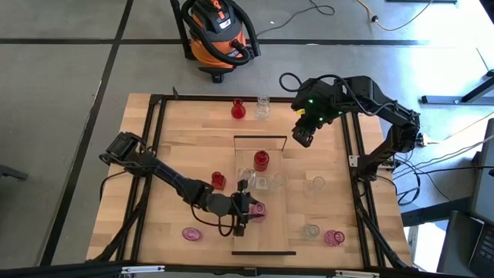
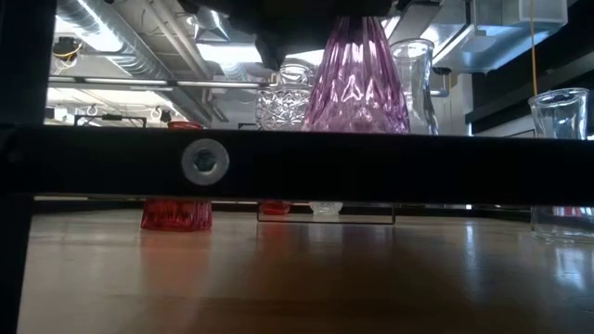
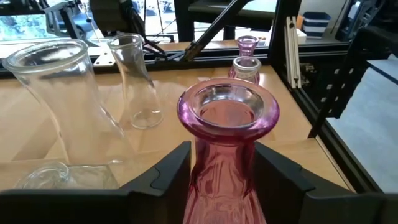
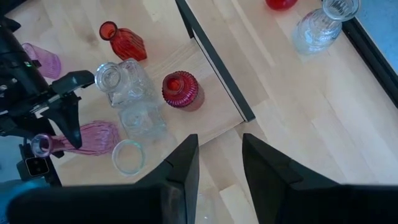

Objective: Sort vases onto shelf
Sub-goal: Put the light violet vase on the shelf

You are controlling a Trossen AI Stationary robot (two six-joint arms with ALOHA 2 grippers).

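On the shelf (image 1: 266, 166), left gripper (image 1: 253, 208) straddles pink vase (image 3: 224, 143).

Two black jointed arms (image 1: 166, 176) trailing looped black cables.

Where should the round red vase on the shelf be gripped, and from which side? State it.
Take the round red vase by its narrower neck, coming straight down from above. It stands upright on the shelf, its ribbed body bulges wide, and clear vases crowd its near side; the other sides look free.
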